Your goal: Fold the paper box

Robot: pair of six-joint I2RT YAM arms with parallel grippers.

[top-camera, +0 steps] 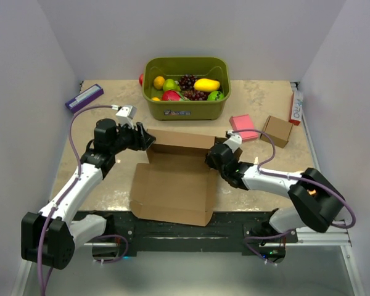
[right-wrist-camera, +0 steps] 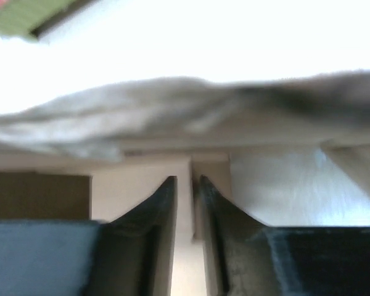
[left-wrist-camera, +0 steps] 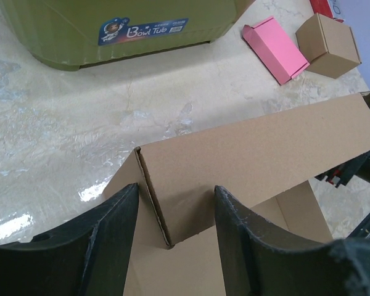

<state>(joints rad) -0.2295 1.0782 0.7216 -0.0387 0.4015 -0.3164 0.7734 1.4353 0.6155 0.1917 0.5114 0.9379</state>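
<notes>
Evidently the paper box (top-camera: 172, 188) is partway folded: it lies in the middle of the table (top-camera: 111, 120), its broad panel flat toward the arms and its far wall (top-camera: 182, 140) standing up, just short of the green tub (top-camera: 185, 110). Each arm is at one end of that wall, which looks like a way to keep the crease straight along its whole length while the wall is turned over. The left fingers (left-wrist-camera: 108, 246) stand wide, astride the wall's left end, where the doubled cardboard shows as a tent-shaped edge between them; whether they press it or merely bracket it I cannot tell. The right fingers (right-wrist-camera: 142, 234) are narrow, with what seems a thin cardboard edge in the slit, though that view is washed out and a firm pinch cannot be confirmed. Off to the right, the pink block (top-camera: 243, 126) and small box (top-camera: 277, 131) lie well apart from the work.
</notes>
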